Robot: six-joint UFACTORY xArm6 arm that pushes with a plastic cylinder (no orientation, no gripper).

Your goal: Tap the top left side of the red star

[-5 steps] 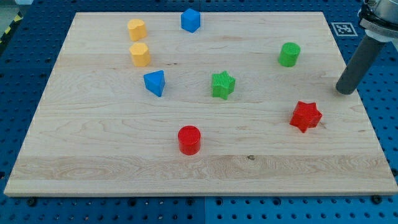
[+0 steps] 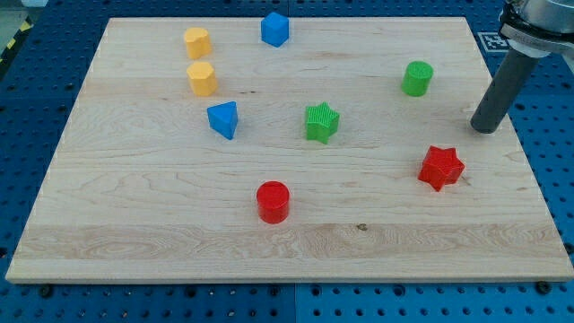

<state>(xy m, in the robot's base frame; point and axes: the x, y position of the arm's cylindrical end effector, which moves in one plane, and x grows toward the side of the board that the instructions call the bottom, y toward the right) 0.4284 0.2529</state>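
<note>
Board's right: tip (image 2: 484, 131) up-right of red star (image 2: 440, 168).

A straight dark grey rod, my tip (image 2: 484, 131), under a pale collar.

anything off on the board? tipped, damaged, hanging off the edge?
Nothing stands out. All eight blocks sit flat on the wooden board, well inside its edges. My tip is up-right of the red star, not touching it.
</note>
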